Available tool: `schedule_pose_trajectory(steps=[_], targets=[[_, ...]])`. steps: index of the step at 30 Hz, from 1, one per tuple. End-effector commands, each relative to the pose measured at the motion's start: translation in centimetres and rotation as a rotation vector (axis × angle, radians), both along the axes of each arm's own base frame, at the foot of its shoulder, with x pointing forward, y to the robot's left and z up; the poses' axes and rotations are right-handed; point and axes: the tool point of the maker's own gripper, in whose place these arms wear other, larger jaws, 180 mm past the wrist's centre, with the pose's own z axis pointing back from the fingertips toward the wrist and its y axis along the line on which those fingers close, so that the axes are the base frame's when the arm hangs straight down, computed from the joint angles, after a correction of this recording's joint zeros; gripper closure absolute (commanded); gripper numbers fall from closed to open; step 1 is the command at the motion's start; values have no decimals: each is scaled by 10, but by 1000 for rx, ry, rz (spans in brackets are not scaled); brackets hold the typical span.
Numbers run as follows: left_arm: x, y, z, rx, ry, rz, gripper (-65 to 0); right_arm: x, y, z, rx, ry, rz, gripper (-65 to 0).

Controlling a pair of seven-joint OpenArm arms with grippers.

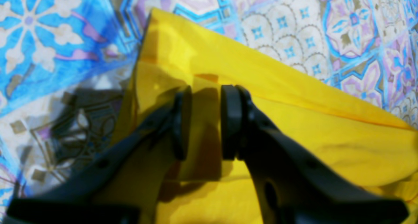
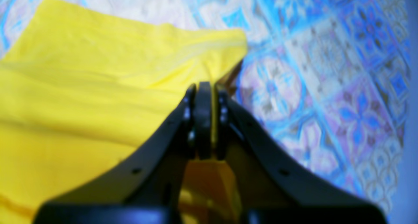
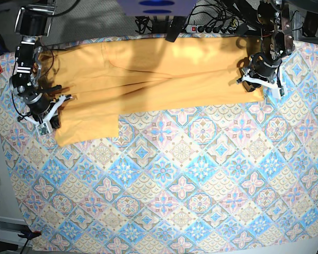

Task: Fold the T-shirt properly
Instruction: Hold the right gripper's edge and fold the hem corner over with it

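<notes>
The yellow-orange T-shirt [image 3: 159, 69] lies spread along the back of the table, with one sleeve hanging toward the front at the left. At its left end my right gripper [image 3: 45, 119] is shut on the cloth's edge. In the right wrist view a thin strip of T-shirt [image 2: 81, 87] shows pinched in the right gripper [image 2: 205, 87]. At the shirt's right end sits my left gripper [image 3: 259, 79]. In the left wrist view the left gripper [image 1: 207, 90] has its pads a finger's width apart, over a corner of the T-shirt [image 1: 294, 119], with shaded cloth showing in the gap.
The blue-pink patterned tablecloth [image 3: 175, 185] covers the whole table in front of the shirt. A power strip and cables [image 3: 201, 26] lie along the back edge behind the shirt. The two arms stand at the back corners.
</notes>
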Motion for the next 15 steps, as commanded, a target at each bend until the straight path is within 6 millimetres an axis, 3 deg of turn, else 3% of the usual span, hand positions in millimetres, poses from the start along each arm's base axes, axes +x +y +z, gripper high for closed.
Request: schedule_pose_trajectory(steps=[1,9,15], targets=[[8,4,9,13,-36,-2,-136,6,-6,20,-19,-57,4,0],[8,4,8,13,-36,-3,-136,-40,4,27,-66,-30,51,0],[8,4,8,13,-36,-3,-136,-66,10,14,-64,26,68,0]])
